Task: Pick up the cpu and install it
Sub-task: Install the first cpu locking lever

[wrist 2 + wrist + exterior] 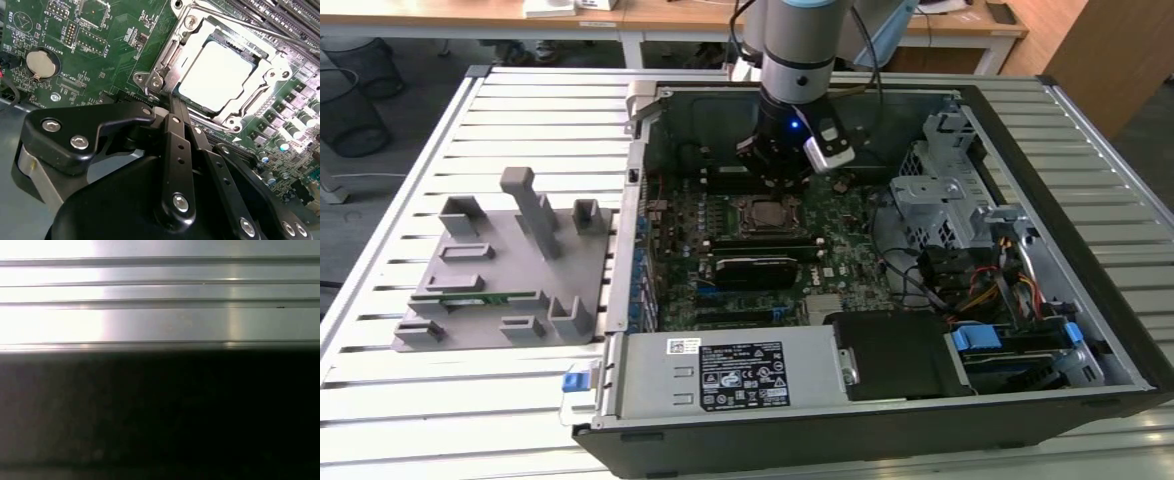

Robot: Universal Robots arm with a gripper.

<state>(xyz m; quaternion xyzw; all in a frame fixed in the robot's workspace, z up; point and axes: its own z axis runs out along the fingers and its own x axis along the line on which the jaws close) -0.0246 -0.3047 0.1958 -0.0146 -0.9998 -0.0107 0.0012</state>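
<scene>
The cpu (220,75), a flat square chip with a silver-white top, lies inside the metal socket frame (172,55) on the green motherboard (115,45). In the second wrist view my gripper (171,102) has its black fingers drawn together, with nothing between them. Its tip sits at the frame's near edge, beside the cpu. In the exterior view the gripper (775,178) hangs inside the open computer case (1107,330), just behind the socket frame (766,212).
A grey holder block (507,270) with a green memory stick (474,297) stands on the slatted table at the exterior view's left. Inside the case are a drive cage (947,190), coloured cables (987,290) and a power supply (734,370). A coin battery (42,63) sits on the board.
</scene>
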